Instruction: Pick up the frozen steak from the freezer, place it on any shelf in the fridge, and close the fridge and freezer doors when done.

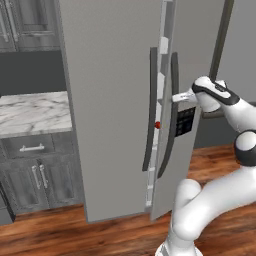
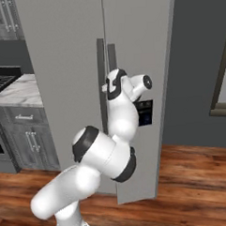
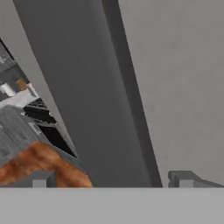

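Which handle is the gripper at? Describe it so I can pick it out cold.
Find the tall grey fridge beside the marble counter. Two dark vertical handles run down its middle; the open gripper is at the right handle, on the slightly ajar door that carries the black dispenser panel.

Base cams sit behind arm at 7 and 5 o'clock, both facing fridge [image 1: 115, 110]; hand cam close on door handle [image 3: 127, 96].

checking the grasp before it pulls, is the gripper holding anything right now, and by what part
Nothing is held. The gripper stands open astride the right door's dark handle, fingertips on either side, not closed on it.
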Motion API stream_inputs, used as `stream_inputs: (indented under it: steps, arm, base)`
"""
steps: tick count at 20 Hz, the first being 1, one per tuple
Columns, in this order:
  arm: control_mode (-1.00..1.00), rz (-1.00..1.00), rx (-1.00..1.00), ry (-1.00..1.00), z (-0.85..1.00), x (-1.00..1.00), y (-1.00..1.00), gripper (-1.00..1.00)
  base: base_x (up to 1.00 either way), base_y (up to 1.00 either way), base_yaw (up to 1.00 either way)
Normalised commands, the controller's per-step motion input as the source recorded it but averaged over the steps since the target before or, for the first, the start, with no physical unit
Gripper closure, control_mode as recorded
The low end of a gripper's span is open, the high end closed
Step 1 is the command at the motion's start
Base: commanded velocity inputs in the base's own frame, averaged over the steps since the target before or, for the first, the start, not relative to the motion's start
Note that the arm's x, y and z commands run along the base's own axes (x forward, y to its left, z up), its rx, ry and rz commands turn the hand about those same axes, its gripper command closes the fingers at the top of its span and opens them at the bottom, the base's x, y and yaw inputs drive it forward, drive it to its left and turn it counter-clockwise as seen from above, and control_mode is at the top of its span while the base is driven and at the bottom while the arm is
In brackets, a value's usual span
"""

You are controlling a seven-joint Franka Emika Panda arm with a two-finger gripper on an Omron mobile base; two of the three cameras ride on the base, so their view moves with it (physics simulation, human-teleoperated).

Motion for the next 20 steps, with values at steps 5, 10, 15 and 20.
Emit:
stream_inputs:
  steps: [5,10,15,20]
  arm:
    - [-1.00,-0.12,0.00,-0.01,0.24,0.64,0.62,-1.00]
    - [-1.00,-0.14,0.20,-0.07,0.28,0.33,0.32,-1.00]
    - [-1.00,-0.19,0.35,-0.07,0.13,0.23,0.16,-1.00]
    - [-1.00,-0.18,0.39,-0.10,0.00,0.36,0.20,-1.00]
  base:
    - [0.00,0.00,0.00]
    - [0.00,0.00,0.00]
    - [0.00,0.00,0.00]
    - [0.00,0.00,0.00]
